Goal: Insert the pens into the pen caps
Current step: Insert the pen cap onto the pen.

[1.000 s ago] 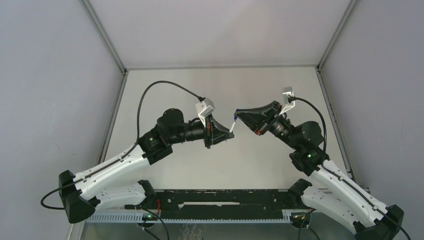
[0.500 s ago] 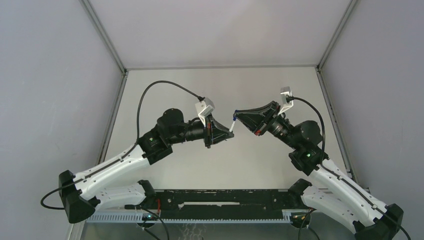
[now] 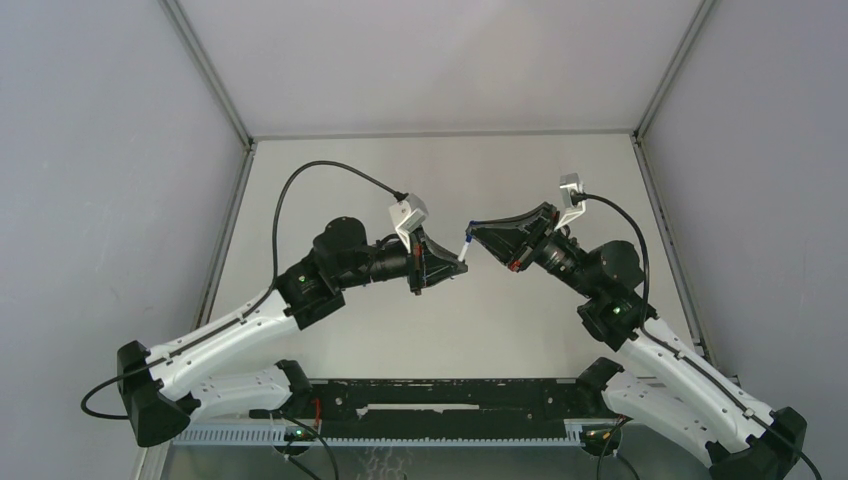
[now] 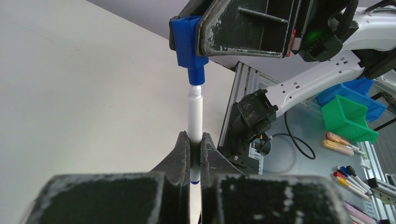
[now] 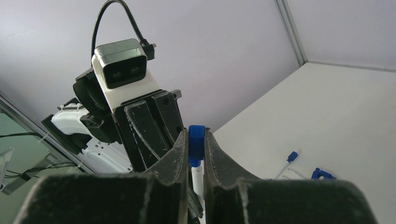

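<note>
L pincer clamped on white pen, R pincer clamped on blue cap, both mid-air above table, facing each other. Pen tip meets cap's open end, approx in line. Spare pen lies on table.

We count several pens: one raised pen, one blue-tipped pen on the worktop, more by the bins. Caps: one raised cap, plus loose caps, number unclear.
</note>
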